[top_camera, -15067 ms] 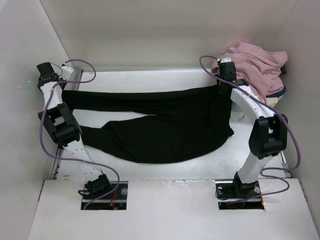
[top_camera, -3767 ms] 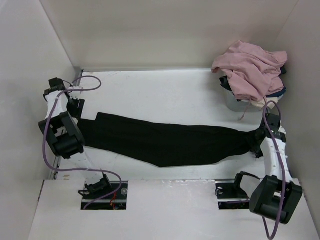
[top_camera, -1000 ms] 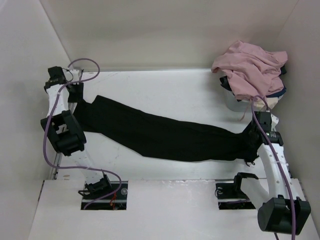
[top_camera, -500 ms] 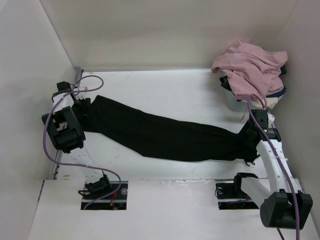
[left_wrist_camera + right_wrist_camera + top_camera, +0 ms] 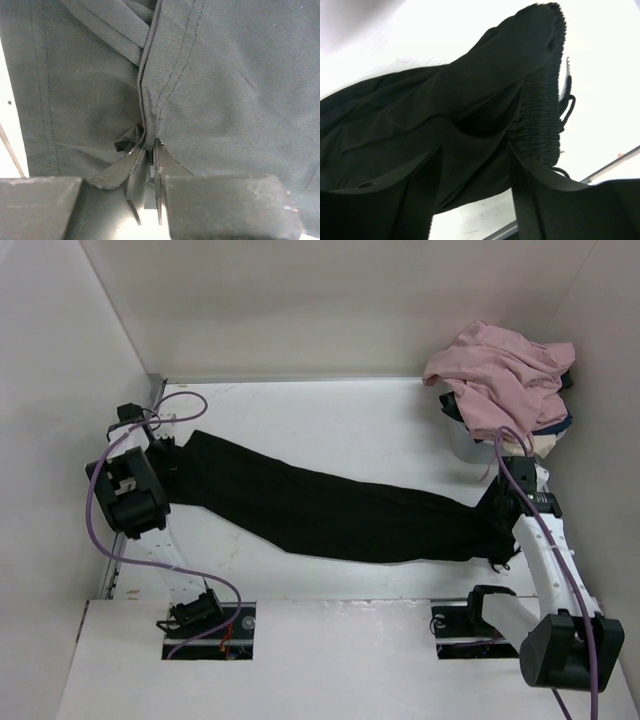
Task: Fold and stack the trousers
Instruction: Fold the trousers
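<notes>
The black trousers (image 5: pixel 340 515) lie in a long narrow band slanting across the white table (image 5: pixel 330 420), from the far left down to the near right. At their left end my left gripper (image 5: pixel 168 445) is shut on a pinched fold beside a stitched seam (image 5: pixel 149 147). At the right end my right gripper (image 5: pixel 497 508) stands open over the bunched waist. In the right wrist view its fingers (image 5: pixel 427 190) straddle the cloth without pressing it (image 5: pixel 474 150). The gathered elastic waistband (image 5: pixel 545 110) and its drawstring (image 5: pixel 568 107) lie just beyond.
A dusty-pink garment (image 5: pixel 505 375) is heaped on a container at the back right, with navy and cream cloth (image 5: pixel 560 425) under it. White walls close in the table on three sides. A metal rail (image 5: pixel 615 162) runs along the right edge.
My left gripper dropped onto the left end of the trousers and shut on a fold. My right gripper's jaws went from shut to about half open. The trousers have barely shifted.
</notes>
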`<state>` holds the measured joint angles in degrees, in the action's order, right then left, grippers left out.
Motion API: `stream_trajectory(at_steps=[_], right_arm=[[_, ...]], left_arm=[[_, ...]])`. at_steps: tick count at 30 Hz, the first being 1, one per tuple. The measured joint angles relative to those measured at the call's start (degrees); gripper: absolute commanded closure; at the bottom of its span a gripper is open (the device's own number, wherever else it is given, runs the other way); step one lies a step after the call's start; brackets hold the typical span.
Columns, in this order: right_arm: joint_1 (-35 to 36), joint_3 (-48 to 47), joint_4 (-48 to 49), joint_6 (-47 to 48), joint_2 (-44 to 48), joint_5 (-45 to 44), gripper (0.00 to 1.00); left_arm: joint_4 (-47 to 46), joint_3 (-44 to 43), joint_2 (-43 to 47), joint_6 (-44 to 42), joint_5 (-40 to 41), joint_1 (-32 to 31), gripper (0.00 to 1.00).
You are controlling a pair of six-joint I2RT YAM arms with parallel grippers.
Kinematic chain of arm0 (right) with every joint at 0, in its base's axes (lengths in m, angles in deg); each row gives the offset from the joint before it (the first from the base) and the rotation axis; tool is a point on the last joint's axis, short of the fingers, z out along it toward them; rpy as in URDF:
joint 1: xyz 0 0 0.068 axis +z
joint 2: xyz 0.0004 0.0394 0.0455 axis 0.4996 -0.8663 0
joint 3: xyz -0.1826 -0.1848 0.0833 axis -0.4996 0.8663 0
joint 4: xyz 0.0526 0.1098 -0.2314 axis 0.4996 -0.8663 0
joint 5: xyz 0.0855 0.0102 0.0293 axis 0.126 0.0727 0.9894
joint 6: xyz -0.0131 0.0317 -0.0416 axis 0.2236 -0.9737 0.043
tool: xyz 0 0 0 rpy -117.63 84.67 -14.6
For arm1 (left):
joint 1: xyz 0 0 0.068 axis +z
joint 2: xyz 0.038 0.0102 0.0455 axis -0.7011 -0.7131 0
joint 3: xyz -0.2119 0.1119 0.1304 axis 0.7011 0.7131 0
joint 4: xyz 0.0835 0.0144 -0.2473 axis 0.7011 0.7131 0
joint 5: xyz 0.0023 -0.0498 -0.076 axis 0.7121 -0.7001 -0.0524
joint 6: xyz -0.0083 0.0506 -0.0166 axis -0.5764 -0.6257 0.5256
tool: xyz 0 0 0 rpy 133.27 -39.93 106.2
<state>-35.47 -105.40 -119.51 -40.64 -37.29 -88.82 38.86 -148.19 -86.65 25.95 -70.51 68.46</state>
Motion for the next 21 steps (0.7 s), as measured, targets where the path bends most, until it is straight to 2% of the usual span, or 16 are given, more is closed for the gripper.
stream_trajectory(at_steps=[2, 8, 16, 21], right_arm=[[-0.8, -0.7, 0.0, 0.8, -1.4, -0.3, 0.31], [-2.4, -3.0, 0.3, 3.6, -6.5, -1.9, 0.24], [-3.1, -4.8, 3.3, 6.8, -16.0, -2.0, 0.23], [-3.1, -4.8, 4.8, 7.5, -16.9, -1.9, 0.23]], left_arm=[[0.3, 0.0, 0.6, 0.0, 0.0, -0.1, 0.97], [2.2, -0.7, 6.0, -0.5, 0.0, -0.8, 1.00], [8.3, -7.7, 12.7, -3.0, 0.1, -1.0, 1.00], [12.1, -6.8, 18.7, -6.7, 2.5, 2.2, 0.97]])
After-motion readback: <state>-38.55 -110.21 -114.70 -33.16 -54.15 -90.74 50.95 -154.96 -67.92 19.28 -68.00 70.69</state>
